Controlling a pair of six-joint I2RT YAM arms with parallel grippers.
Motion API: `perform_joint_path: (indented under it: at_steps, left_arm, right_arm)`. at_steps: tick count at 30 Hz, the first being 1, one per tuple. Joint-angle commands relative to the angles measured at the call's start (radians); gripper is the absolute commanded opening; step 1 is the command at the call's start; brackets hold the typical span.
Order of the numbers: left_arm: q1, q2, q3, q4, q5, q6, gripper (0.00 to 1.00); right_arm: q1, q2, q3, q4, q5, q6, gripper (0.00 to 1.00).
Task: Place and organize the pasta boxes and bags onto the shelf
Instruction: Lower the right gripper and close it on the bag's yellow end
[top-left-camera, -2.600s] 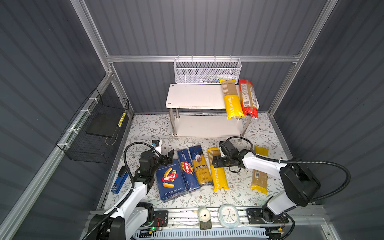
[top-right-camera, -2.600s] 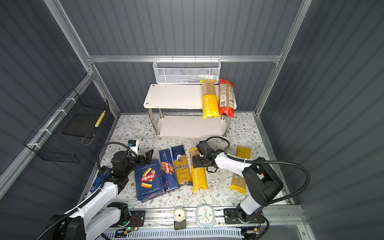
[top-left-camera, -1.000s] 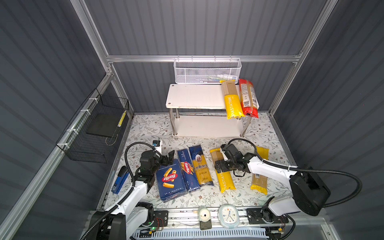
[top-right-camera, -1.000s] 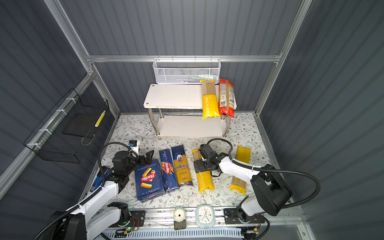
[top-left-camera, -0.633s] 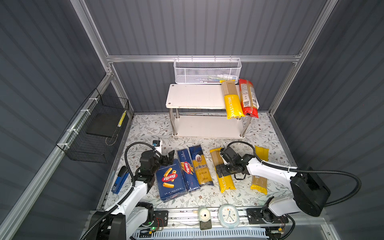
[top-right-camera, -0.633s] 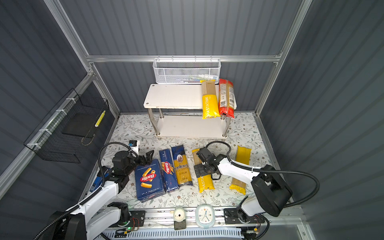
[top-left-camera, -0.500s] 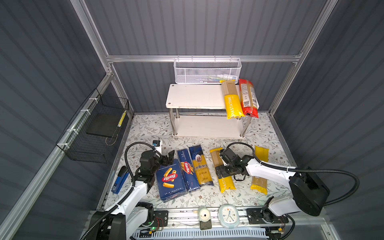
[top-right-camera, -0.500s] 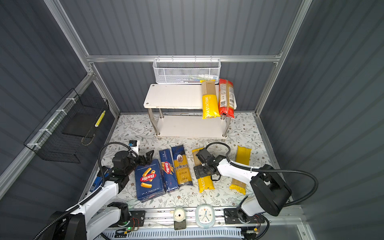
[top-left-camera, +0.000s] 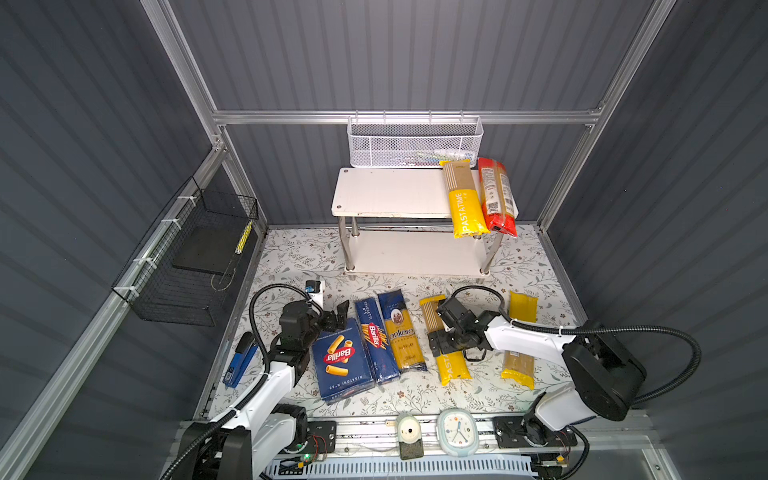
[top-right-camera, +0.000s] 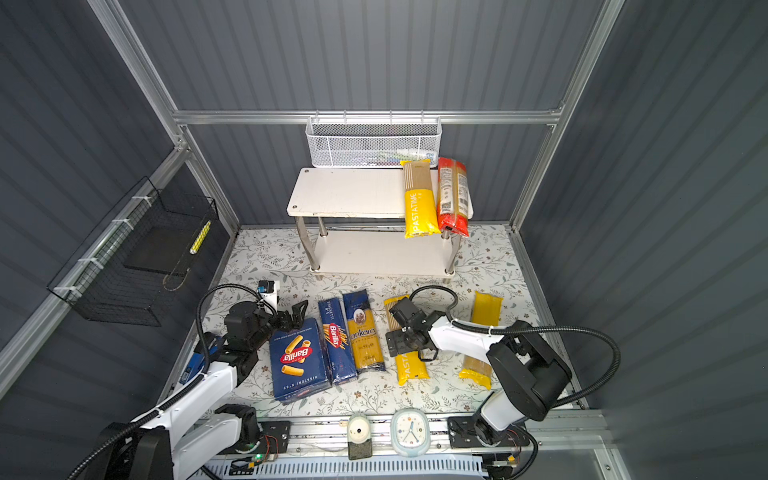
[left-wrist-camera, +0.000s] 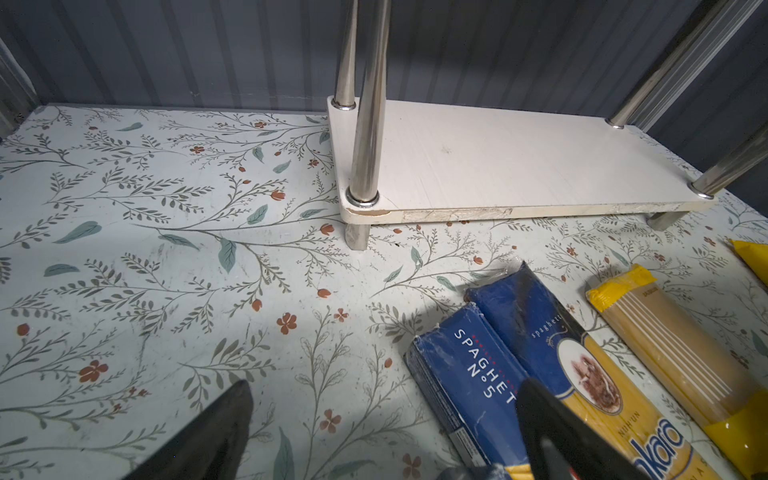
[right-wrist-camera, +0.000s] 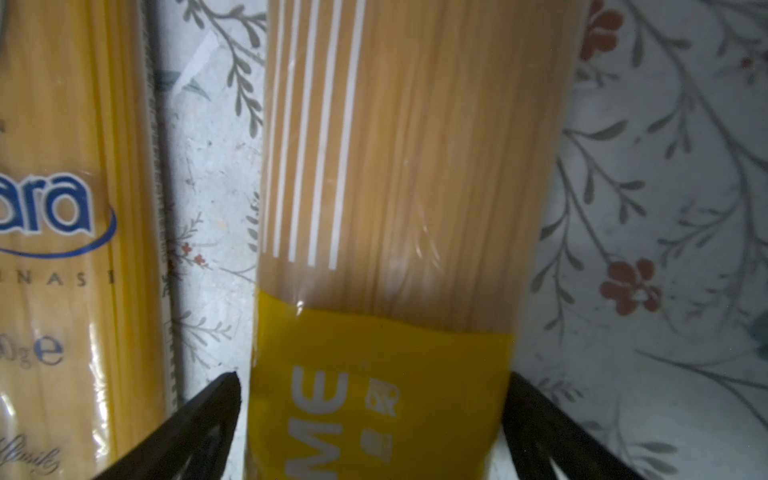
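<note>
The white two-tier shelf (top-left-camera: 386, 193) (top-right-camera: 345, 191) (left-wrist-camera: 498, 166) stands at the back. A yellow PASTATIME bag (top-left-camera: 463, 199) and a red-clear bag (top-left-camera: 496, 195) lie on the right end of its top board. On the floor lie the wide Barilla box (top-left-camera: 343, 359), the narrow Barilla box (top-left-camera: 376, 340) (left-wrist-camera: 465, 374), the Ankara bag (top-left-camera: 401, 332) and a second PASTATIME bag (top-left-camera: 453, 365) (right-wrist-camera: 386, 208). My right gripper (top-left-camera: 452, 347) (right-wrist-camera: 374, 399) is open, its jaws straddling that bag. A yellow-clear bag (top-left-camera: 519, 365) lies partly under the right arm. My left gripper (top-left-camera: 336, 313) (left-wrist-camera: 384, 390) hangs open and empty by the wide box's far end.
A white mesh basket (top-left-camera: 415, 141) hangs on the back wall above the shelf. A black wire basket (top-left-camera: 195, 266) hangs on the left wall. A blue tool (top-left-camera: 239, 363) lies at the floor's left edge. A clock (top-left-camera: 457, 430) sits on the front rail.
My right gripper has shifted slightly left and settled over the middle of the floor PASTATIME bag. The left arm and the other packs have not moved.
</note>
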Motion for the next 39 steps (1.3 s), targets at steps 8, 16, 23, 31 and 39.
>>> perform_joint_path:
  at_steps: [8,16,23,31,39]
  left_arm:
    - [0.001,-0.018,0.004,0.011,0.009,-0.003,0.99]
    - [0.000,-0.017,0.004,0.011,0.009,-0.004,1.00]
    - [0.001,-0.023,-0.001,0.013,0.006,-0.004,0.99]
    - [0.001,-0.025,-0.002,0.014,0.012,0.001,1.00]
    - [0.000,-0.065,-0.016,-0.014,-0.206,-0.082,1.00]
  right_arm:
    - [0.010,0.035,-0.021,-0.008,0.032,0.046,0.86]
    - [0.017,0.044,-0.017,-0.017,0.051,0.055,0.80]
    - [0.031,0.072,-0.017,0.001,0.042,0.085,0.74]
    - [0.034,0.056,-0.013,0.022,0.026,0.100,0.63]
    - [0.043,-0.017,-0.080,0.085,0.100,0.108,0.53]
